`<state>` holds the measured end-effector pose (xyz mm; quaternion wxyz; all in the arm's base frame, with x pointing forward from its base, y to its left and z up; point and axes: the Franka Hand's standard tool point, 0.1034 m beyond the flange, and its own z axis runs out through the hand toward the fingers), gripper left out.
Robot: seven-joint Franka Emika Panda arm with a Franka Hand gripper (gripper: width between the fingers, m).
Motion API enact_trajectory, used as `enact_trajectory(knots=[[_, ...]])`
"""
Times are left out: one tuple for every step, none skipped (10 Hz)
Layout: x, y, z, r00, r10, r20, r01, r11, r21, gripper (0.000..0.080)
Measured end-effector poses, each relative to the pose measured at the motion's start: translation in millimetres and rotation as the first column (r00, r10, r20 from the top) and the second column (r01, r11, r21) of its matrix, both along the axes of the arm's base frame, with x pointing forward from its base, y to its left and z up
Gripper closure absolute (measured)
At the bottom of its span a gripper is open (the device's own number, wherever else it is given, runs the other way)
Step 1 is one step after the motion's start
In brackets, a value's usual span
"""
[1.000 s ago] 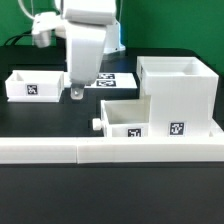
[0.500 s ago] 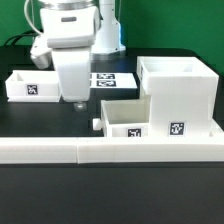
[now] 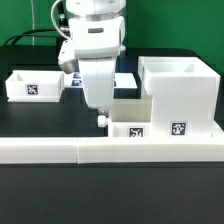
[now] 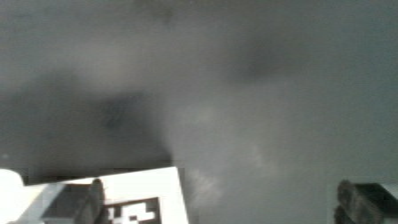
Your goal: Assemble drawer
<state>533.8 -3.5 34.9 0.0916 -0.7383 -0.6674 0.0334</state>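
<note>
The white housing (image 3: 178, 92) stands at the exterior view's right. One open-top tray (image 3: 130, 122) sits partly in its lower front, round knob (image 3: 102, 120) pointing to the exterior view's left. The second tray (image 3: 30, 85) lies apart at the far left. My gripper (image 3: 100, 106) hangs just above the knob and holds nothing. In the blurred wrist view my gripper (image 4: 221, 212) is open, its dark fingers (image 4: 71, 204) wide apart. A white tagged surface (image 4: 139, 200) lies next to one finger; I cannot tell which part it is.
The long low white bar (image 3: 100, 150) runs along the front of the black table. The marker board (image 3: 124, 80) lies flat behind my arm, mostly hidden by it. Cables hang at the back left.
My gripper has swung from near the left tray toward the exterior view's right and come down, now over the knob of the tray at the housing. The housing and its tray have moved slightly to the exterior view's right.
</note>
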Motion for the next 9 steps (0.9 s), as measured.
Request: enact_trajectory(knots=[[2.1, 3.4, 1.5, 0.999, -0.036, -0.014, 0.036, 0.999, -0.010, 0.0151], [3.5, 4.1, 2.4, 0.998, -0.062, -0.031, 0.061, 0.998, -0.024, 0.0151], [4.7, 3.8, 3.8, 0.996, -0.078, -0.034, 0.077, 0.997, -0.030, 0.0151], [5.8, 3.3, 4.9, 0.996, -0.082, -0.030, 0.082, 0.996, -0.031, 0.0151], [4.8, 3.1, 3.5, 0.996, -0.083, -0.033, 0.082, 0.996, -0.031, 0.0151], [4.1, -0.9, 3.2, 0.998, -0.053, -0.031, 0.053, 0.998, -0.025, 0.0151], [3.3, -14.0, 3.0, 0.999, -0.017, -0.029, 0.017, 1.000, -0.017, 0.0151], [3.8, -21.4, 3.0, 1.000, -0.001, -0.027, 0.001, 1.000, -0.011, 0.0151], [4.4, -22.0, 2.5, 1.000, 0.005, -0.028, -0.006, 1.000, -0.009, 0.0151]])
